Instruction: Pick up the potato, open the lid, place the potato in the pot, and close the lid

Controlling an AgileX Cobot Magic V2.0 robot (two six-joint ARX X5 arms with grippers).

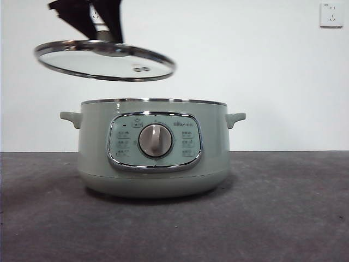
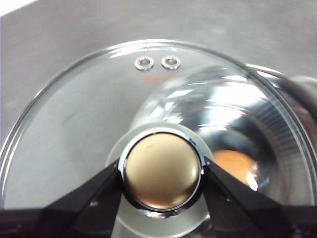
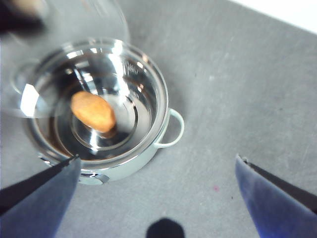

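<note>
The sage-green pot (image 1: 152, 147) stands on the grey table with its top uncovered. The potato (image 3: 92, 111) lies on the pot's shiny inner floor; it also shows through the glass in the left wrist view (image 2: 237, 165). My left gripper (image 2: 161, 171) is shut on the lid's round knob (image 2: 161, 171) and holds the glass lid (image 1: 103, 59) tilted in the air above and left of the pot. In the front view that gripper (image 1: 103, 35) comes down from the top edge. My right gripper (image 3: 158, 166) is open and empty, high above the table beside the pot (image 3: 99, 109).
A white wall socket (image 1: 331, 15) sits at the back right. The grey tabletop (image 1: 283, 207) stretches around the pot on both sides.
</note>
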